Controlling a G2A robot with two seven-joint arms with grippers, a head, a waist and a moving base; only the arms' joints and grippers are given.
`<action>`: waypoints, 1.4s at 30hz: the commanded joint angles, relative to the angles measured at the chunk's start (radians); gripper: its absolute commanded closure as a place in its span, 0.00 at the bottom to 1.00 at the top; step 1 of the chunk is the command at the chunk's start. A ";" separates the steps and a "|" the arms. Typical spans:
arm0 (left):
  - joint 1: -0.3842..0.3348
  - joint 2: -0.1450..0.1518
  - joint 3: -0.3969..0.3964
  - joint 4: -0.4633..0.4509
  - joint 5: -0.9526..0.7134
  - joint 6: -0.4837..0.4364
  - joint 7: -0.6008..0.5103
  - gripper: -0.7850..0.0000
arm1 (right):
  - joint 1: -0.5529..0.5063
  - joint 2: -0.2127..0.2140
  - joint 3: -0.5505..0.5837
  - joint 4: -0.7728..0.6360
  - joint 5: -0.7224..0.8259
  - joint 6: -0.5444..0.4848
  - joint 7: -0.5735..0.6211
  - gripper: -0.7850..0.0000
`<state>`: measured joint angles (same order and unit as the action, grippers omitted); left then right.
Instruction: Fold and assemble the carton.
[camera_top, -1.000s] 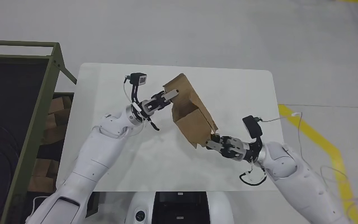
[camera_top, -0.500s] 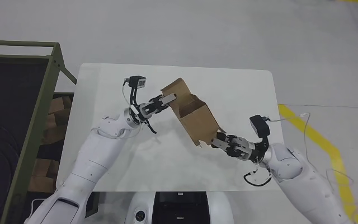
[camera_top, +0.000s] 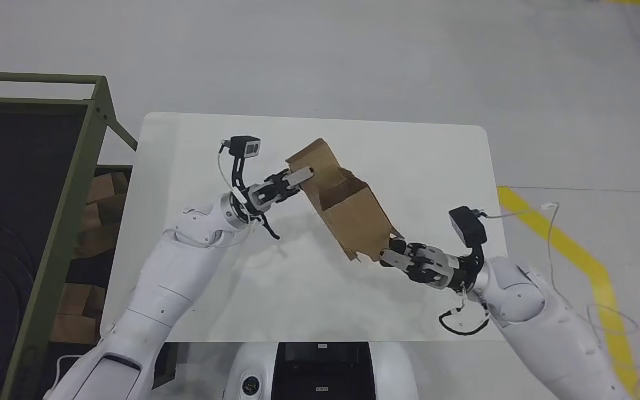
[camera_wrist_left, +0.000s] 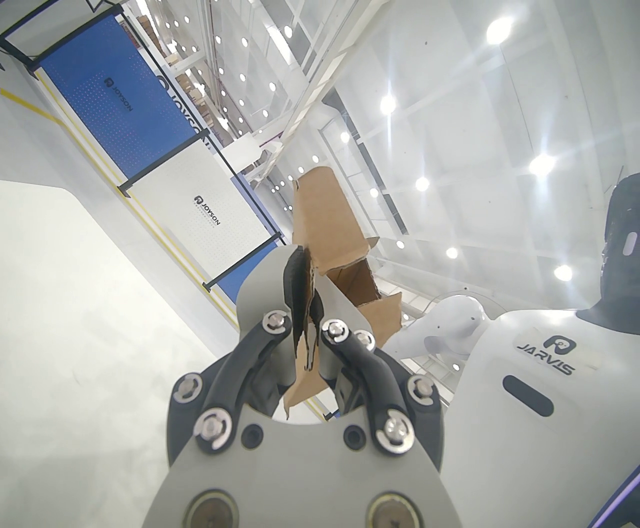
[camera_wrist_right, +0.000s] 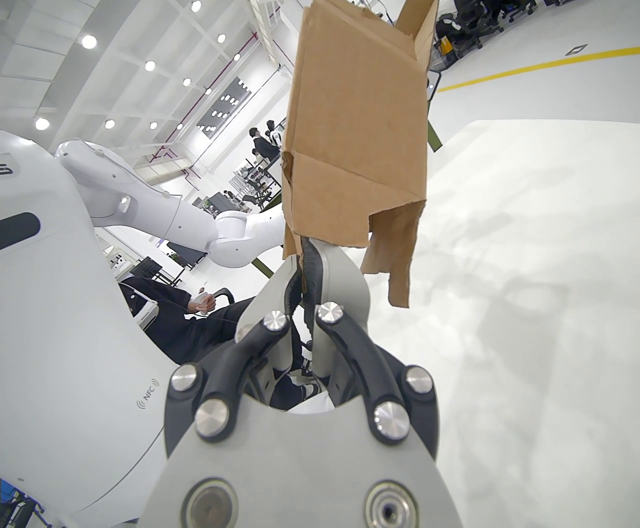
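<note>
A brown cardboard carton (camera_top: 345, 205) hangs above the white table (camera_top: 440, 160), opened into a tube with loose flaps. My left gripper (camera_top: 300, 177) is shut on a flap at the carton's far-left end; in the left wrist view the left gripper (camera_wrist_left: 305, 280) pinches the carton (camera_wrist_left: 325, 225) edge. My right gripper (camera_top: 385, 247) is shut on the carton's near-right corner. In the right wrist view the right gripper (camera_wrist_right: 302, 260) clamps the lower edge of the carton (camera_wrist_right: 355, 130), and one flap hangs loose beside it.
A dark green metal rack (camera_top: 60, 170) with cardboard pieces (camera_top: 95, 200) stands left of the table. A yellow floor line (camera_top: 560, 235) runs at the right.
The carton has shifted slightly to the right and turned, opening wider. My right gripper moved slightly right with its corner; the left gripper stayed almost in place.
</note>
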<state>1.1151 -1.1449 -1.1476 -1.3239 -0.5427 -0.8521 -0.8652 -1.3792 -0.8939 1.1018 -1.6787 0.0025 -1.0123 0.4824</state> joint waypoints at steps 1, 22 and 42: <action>-0.001 -0.001 0.000 0.002 -0.005 0.002 0.000 0.89 | 0.002 0.000 0.000 0.002 0.007 0.000 0.008 1.00; 0.011 0.021 -0.113 0.013 0.020 -0.036 -0.023 0.00 | 0.028 -0.004 0.002 0.039 0.098 0.000 0.148 1.00; 0.050 0.167 -0.132 -0.290 -0.041 0.195 -0.298 0.00 | 0.104 0.068 -0.116 0.014 0.220 0.000 0.326 1.00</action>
<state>1.1691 -0.9870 -1.2832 -1.6064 -0.5824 -0.6679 -1.1537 -1.2831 -0.8336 0.9984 -1.6626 0.2188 -1.0123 0.8081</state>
